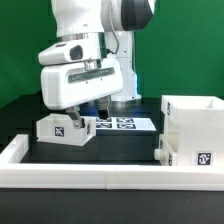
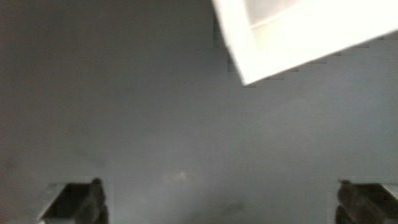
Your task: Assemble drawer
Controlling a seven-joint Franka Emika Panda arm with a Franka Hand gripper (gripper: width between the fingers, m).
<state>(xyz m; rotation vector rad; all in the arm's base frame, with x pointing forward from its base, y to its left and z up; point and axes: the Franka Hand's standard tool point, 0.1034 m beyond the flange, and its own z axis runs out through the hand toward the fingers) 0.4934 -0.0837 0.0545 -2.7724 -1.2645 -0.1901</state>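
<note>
Green cloth (image 1: 25, 40) hangs behind a black tabletop (image 1: 120, 147), whose left and near edges are fenced by a low white rail (image 1: 90, 178). Toward the exterior view's left, a small white block-shaped drawer part (image 1: 60, 128) with a black marker tag on its face sits on the table just behind the rail. A gripper finger hides a bit of its upper edge.

Beside it, the white Franka arm (image 1: 90, 30) leans down. Its gripper (image 1: 90, 110) hangs low over the table between the small part and the marker board (image 1: 122, 123), which lies flat and is partly blocked by the arm. The dark fingers are muddy in the exterior view. The wrist view shows the two fingertips (image 2: 75, 202) spread wide, with only bare dark table between them, pinching nothing. A white corner (image 2: 294, 35) juts into that view, cut off by the frame; which part it belongs to cannot be told.

At the exterior view's right stands the large white open-topped drawer box (image 1: 190, 128), tagged on its front, its right side cropped.
</note>
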